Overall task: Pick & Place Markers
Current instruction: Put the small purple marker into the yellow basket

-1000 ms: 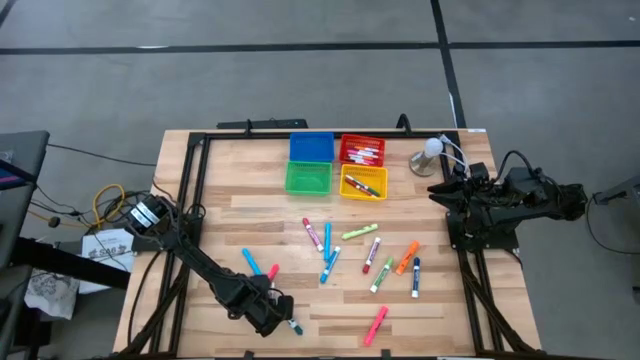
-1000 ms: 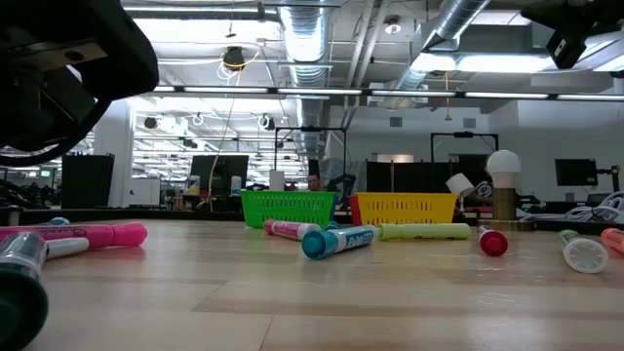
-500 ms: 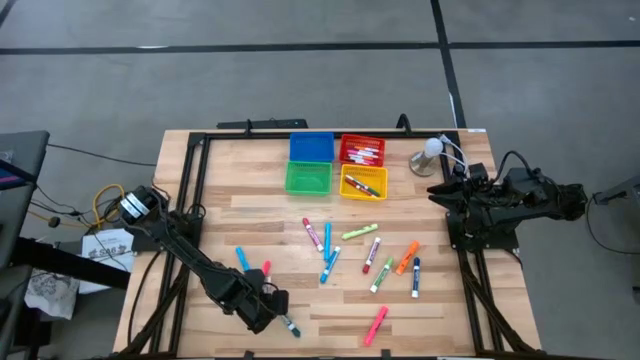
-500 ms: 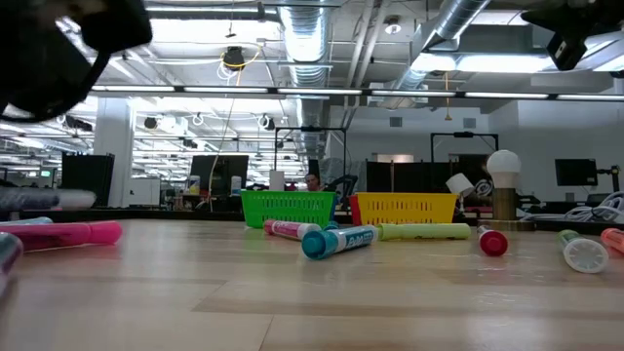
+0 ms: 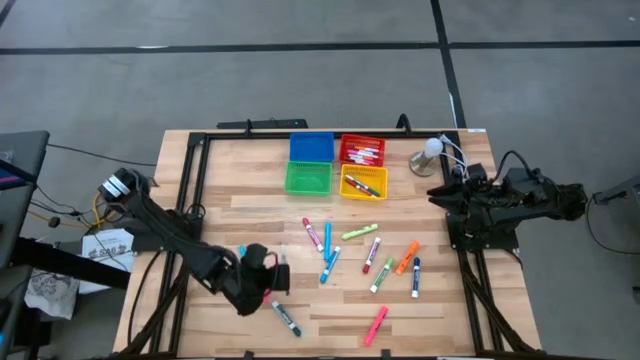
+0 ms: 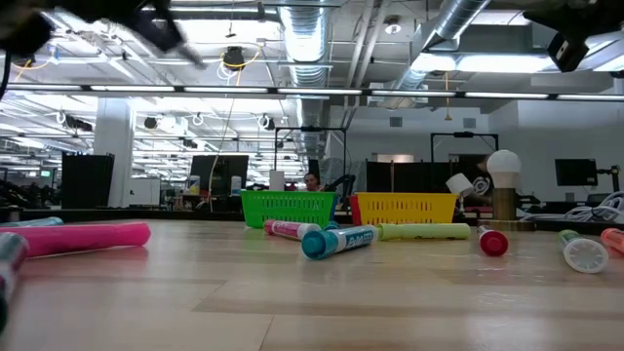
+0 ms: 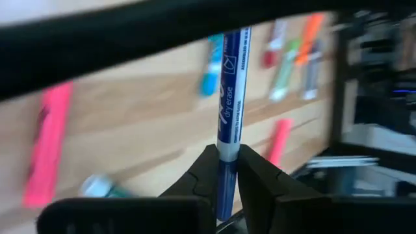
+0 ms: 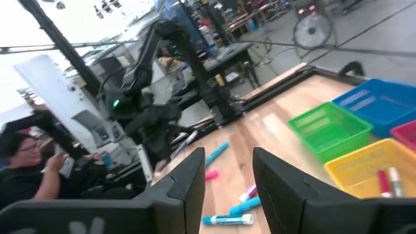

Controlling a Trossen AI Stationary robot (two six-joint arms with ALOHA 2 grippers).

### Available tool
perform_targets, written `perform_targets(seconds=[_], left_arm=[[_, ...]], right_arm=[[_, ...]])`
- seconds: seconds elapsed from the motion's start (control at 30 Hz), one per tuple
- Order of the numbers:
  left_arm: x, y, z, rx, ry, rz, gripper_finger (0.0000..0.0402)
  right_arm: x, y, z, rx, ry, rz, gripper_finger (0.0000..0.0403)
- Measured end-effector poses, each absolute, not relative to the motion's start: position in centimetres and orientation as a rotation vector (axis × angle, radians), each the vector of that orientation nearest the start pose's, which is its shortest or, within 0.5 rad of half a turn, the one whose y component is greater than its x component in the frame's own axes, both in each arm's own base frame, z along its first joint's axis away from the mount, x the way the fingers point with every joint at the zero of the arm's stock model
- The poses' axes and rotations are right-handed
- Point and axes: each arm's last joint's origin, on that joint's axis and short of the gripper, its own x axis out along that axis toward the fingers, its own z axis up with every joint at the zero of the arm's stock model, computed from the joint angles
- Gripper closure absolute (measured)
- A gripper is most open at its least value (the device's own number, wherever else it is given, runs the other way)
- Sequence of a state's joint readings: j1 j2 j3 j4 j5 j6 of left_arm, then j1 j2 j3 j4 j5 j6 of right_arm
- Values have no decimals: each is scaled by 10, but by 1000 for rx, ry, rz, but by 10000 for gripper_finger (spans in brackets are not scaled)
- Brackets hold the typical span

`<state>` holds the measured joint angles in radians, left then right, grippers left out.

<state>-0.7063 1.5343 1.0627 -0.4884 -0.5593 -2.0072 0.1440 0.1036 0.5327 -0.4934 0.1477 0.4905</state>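
Note:
My left gripper (image 5: 270, 270) hangs above the table's near left part, shut on a marker with a white barrel and a blue end (image 7: 232, 84). Under and beside it lie a pink marker (image 7: 47, 146) and a dark teal marker (image 5: 285, 318). Several more markers (image 5: 372, 255) lie scattered on the wood right of centre. Four small bins stand at the far middle: blue (image 5: 311, 147), red (image 5: 362, 150), green (image 5: 307, 178) and yellow (image 5: 363, 183). My right gripper (image 8: 224, 175) waits open at the right edge (image 5: 445, 190), with nothing between its fingers. My left gripper pinches the marker's blue end (image 7: 227, 166) between its two fingers (image 7: 257, 172). The white barrel stands up from the fingers, crosswise to their line. The fingers slant down toward the table, and the marker is lifted clear of the wood.
The red and yellow bins hold a few markers. A small lamp with a white bulb (image 5: 430, 153) stands right of the bins. Black rails (image 5: 190, 190) frame the tabletop on both sides. A person (image 8: 26, 162) sits beyond the table's left side.
My left gripper has risen from just above the wood near the front edge and gone toward the far edge, tipping from steeply down to a shallower slant. The dark teal marker it partly covered now lies in full view.

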Motion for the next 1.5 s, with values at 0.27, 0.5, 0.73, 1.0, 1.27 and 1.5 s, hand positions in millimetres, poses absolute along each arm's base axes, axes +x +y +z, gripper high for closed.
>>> perform_targets(seconds=[0.27,0.5,0.73,1.0,1.27,1.5], left_arm=[[270,-151,260,-1233,413,536,365],[296,-122,272,-1155,340,455,363],[309,-107,285,-1092,227,381,365],[312,-104,287,-1061,217,358,365],[312,-104,287,-1048,219,355,365],[312,-104,287,-1045,221,351,364]], right_arm=[[70,8,283,567,122,32,263],[113,15,291,571,112,89,192],[154,17,282,569,146,51,150],[198,15,275,638,97,132,148],[238,10,260,747,59,194,148],[276,12,260,756,83,236,147]])
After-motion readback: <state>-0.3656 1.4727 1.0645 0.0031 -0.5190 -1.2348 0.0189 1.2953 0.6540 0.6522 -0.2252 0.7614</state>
